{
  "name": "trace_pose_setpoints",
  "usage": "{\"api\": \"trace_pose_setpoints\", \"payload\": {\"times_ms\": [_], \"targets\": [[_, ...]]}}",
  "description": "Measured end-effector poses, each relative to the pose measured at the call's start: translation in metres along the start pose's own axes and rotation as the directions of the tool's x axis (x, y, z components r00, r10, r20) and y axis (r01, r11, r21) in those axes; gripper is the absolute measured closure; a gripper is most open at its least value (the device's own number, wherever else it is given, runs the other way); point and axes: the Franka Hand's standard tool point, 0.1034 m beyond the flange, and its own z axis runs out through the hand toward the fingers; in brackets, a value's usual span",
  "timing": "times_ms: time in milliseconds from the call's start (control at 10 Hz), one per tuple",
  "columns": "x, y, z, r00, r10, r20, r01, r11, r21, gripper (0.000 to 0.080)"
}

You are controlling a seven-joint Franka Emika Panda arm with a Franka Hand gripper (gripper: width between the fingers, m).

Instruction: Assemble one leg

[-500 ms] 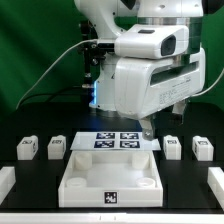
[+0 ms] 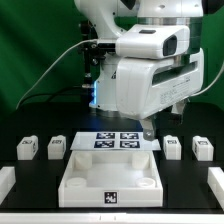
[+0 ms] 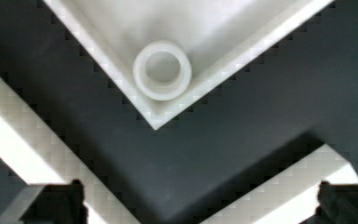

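Large white square tray (image 2: 72,172) is sitting on the black table (image 2: 30,175), its front wall showing one square tag (image 2: 110,197). Marker board (image 2: 117,141) is lying flat just behind the tray, showing four tags. Green backdrop (image 2: 30,50) is hanging behind. White pieces are poking in at the exterior view's left (image 2: 5,180) and right (image 2: 216,183) edges, cut off. Wrist view: a tray corner with a round hole (image 3: 163,70) is lying against the dark table.

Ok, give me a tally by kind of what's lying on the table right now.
legs: 4
square tray-like piece: 1
marker board: 1
white pieces cut off at the frame edges: 2
Total: 8
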Motion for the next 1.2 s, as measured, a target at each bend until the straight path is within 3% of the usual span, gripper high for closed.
{"api": "trace_pose_setpoints", "payload": {"times_ms": [800, 900, 1100, 1200], "targets": [[-0.001, -0.001, 0.001, 0.999, -0.033, 0.001, 0.033, 0.999, 0.001, 0.0150], [-0.009, -0.010, 0.005, 0.998, -0.068, 0.004, 0.068, 0.998, 0.002, 0.0150], [-0.054, -0.033, 0.022, 0.929, -0.371, -0.002, 0.371, 0.929, -0.007, 0.0150], [-0.072, -0.032, 0.026, 0.892, -0.452, 0.000, 0.451, 0.892, -0.002, 0.0150]]}}
